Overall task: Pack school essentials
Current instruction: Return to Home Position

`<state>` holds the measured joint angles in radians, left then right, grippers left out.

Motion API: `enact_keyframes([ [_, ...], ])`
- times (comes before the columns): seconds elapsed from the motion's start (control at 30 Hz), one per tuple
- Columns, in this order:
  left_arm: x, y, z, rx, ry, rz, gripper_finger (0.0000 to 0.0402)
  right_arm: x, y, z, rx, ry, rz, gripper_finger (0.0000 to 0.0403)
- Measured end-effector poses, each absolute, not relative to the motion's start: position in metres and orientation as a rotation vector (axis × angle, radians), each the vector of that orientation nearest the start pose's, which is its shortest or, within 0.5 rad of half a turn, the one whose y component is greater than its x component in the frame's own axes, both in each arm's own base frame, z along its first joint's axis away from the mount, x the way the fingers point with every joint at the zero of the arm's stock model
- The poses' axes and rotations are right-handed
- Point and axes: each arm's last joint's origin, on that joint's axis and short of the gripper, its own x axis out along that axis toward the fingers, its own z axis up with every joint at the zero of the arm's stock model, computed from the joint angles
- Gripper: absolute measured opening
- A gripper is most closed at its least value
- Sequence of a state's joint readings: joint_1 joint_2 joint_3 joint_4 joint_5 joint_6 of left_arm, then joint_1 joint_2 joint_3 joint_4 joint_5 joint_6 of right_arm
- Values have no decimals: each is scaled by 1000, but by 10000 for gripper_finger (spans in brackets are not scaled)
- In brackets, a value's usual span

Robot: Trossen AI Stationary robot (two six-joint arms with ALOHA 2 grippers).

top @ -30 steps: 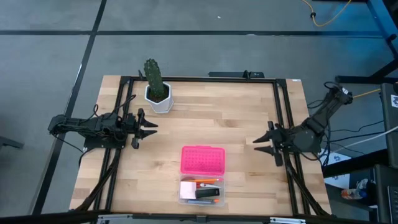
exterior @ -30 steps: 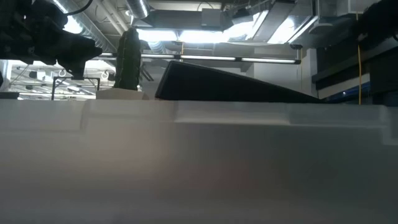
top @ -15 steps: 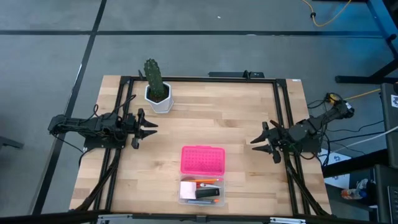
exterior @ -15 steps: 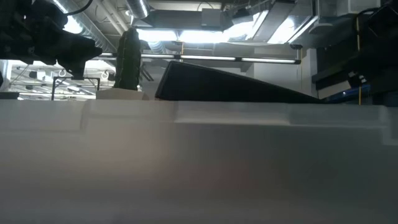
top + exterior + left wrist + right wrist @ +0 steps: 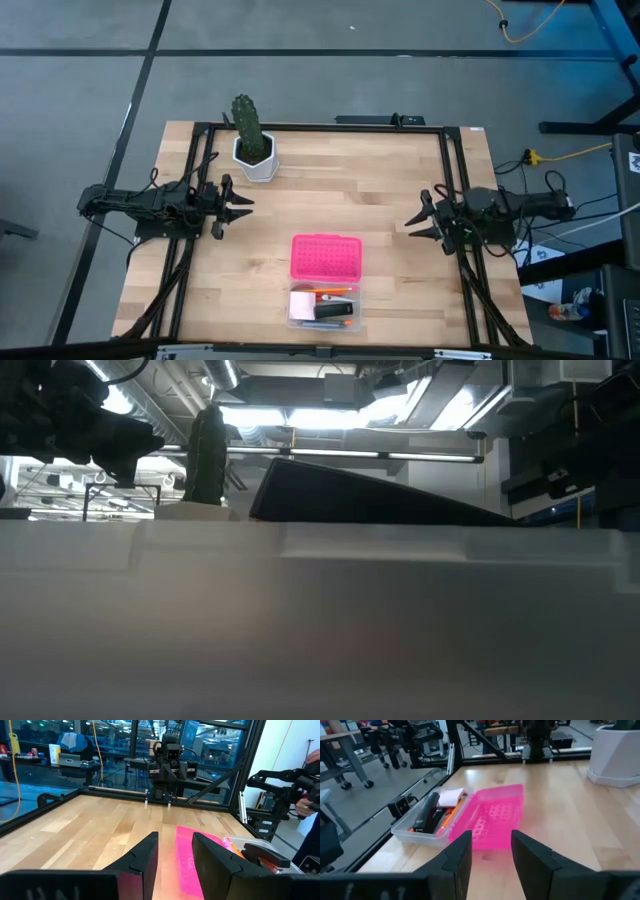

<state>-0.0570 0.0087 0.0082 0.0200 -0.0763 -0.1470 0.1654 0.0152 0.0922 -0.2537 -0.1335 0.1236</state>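
A clear plastic box (image 5: pixel 322 307) stands near the table's front edge. It holds a pale pink notepad (image 5: pixel 451 796), a black oblong block (image 5: pixel 426 811), a thin orange pencil (image 5: pixel 451 815) and other small stationery. Its dotted pink lid (image 5: pixel 325 257) lies flat on the table against the box's far side. My left gripper (image 5: pixel 240 205) is open and empty at the table's left side, pointing right. My right gripper (image 5: pixel 415 222) is open and empty at the right side, pointing left. The lid also shows past my left gripper's fingers in the left wrist view (image 5: pixel 192 857).
A green cactus in a white pot (image 5: pixel 250 135) stands at the table's far left. A black frame (image 5: pixel 450 180) runs around the wooden table top. Bare wood lies between the two grippers. In the low view a pale blurred wall (image 5: pixel 320 620) fills the lower picture.
My right arm's rear part has swung down toward the table's near edge and now lies level. Its gripper has stayed near the table's right side, open, and now points straight left.
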Motion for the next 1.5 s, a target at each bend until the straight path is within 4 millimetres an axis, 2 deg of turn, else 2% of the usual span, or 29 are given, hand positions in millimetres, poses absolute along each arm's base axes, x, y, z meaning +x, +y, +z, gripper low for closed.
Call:
enact_keyframes([
  [0.43, 98, -3, 167, -148, -21, 18, 114, 89, 10, 171, 58, 163, 237, 139],
  [0.67, 98, -3, 168, -148, -21, 18, 114, 89, 10, 171, 110, 169, 222, 139],
  [1.5, 98, -3, 168, -148, -21, 18, 114, 89, 10, 170, 107, 173, 221, 139],
])
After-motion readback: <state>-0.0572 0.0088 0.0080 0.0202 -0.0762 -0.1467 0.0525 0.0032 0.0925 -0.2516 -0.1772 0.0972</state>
